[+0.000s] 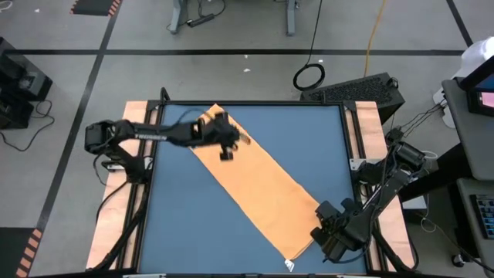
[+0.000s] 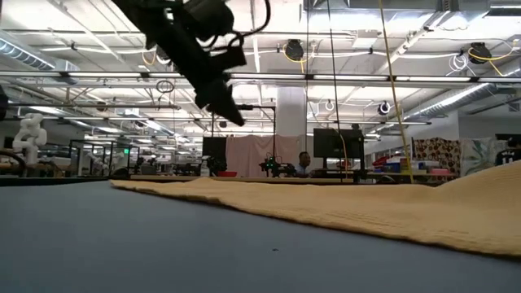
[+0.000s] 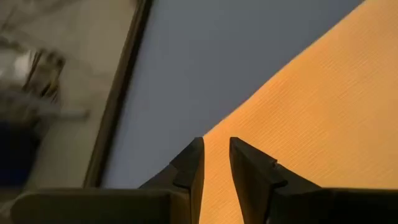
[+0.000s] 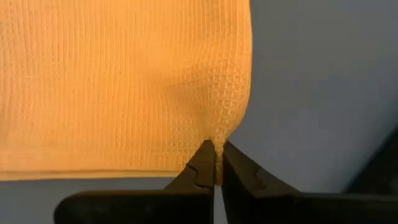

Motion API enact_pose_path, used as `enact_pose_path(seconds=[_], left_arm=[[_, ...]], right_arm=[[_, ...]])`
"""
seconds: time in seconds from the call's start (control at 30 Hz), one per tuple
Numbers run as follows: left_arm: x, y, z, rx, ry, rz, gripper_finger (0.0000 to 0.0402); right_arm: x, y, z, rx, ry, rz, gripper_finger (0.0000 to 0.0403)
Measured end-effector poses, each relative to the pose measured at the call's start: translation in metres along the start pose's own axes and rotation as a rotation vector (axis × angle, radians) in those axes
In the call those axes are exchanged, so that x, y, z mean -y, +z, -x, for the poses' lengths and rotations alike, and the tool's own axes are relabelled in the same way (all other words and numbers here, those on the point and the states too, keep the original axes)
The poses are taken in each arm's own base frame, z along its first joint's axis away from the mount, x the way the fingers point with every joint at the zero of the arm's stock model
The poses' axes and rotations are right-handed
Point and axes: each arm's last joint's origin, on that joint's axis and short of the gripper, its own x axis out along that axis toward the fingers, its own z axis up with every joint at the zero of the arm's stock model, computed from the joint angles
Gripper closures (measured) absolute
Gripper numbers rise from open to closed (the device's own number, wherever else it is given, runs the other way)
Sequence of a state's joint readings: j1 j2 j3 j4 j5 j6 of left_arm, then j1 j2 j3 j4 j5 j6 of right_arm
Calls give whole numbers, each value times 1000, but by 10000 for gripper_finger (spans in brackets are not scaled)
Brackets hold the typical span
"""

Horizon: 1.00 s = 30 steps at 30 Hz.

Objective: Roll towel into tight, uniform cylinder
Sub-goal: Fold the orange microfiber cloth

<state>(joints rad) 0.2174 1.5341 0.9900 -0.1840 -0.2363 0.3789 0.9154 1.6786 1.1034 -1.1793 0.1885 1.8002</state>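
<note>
The right claw (image 4: pixel 216 163) is closed to a thin slit on a corner of the towel (image 4: pixel 118 81), the waffle-textured cloth puckering where the two dark fingers pinch it. In the high view this claw (image 1: pixel 328 235) sits at the near right part of the blue surface (image 1: pixel 309 139), at the towel's near end, close to a small white tag (image 1: pixel 289 265) on the edge. The left claw (image 3: pixel 216 163) hangs above the far end of the towel with its fingers a narrow gap apart, holding nothing; through that gap only the cloth shows. From above, the left claw (image 1: pixel 224 139) is raised over the towel's far left end, and the low view shows it well clear of the cloth. One towel (image 1: pixel 255 185) lies flat, a long orange-yellow strip running diagonally from far left to near right, so its long axis joins the two claws, one at each short end. A roll would likely start from the right claw's held end and travel along that diagonal toward the left claw. There are two arms, two claws, one towel, one tag.
</note>
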Motion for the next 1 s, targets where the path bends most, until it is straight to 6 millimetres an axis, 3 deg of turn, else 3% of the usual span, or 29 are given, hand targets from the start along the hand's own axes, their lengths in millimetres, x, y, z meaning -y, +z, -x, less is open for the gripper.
enact_pose_path(seconds=[0.17,0.33,0.47,0.6,0.73,0.87,1.0], left_arm=[[-54,-12,-1,-85,14,-69,317],[-93,-22,3,-233,325,-88,317],[-123,-45,2,-228,246,-52,317],[-154,-82,-4,-315,146,22,301],[-167,-107,-17,-344,16,-46,257],[-167,-124,-37,-368,-70,-152,207],[-162,-132,-55,-449,-83,-301,197]], right_arm=[[7,5,0,45,-75,46,402],[13,8,1,98,-127,58,402],[15,9,1,110,-147,62,402],[16,10,1,113,-168,90,402],[16,10,1,108,-170,161,402],[16,10,1,101,-169,194,402],[16,9,1,100,-167,200,402]])
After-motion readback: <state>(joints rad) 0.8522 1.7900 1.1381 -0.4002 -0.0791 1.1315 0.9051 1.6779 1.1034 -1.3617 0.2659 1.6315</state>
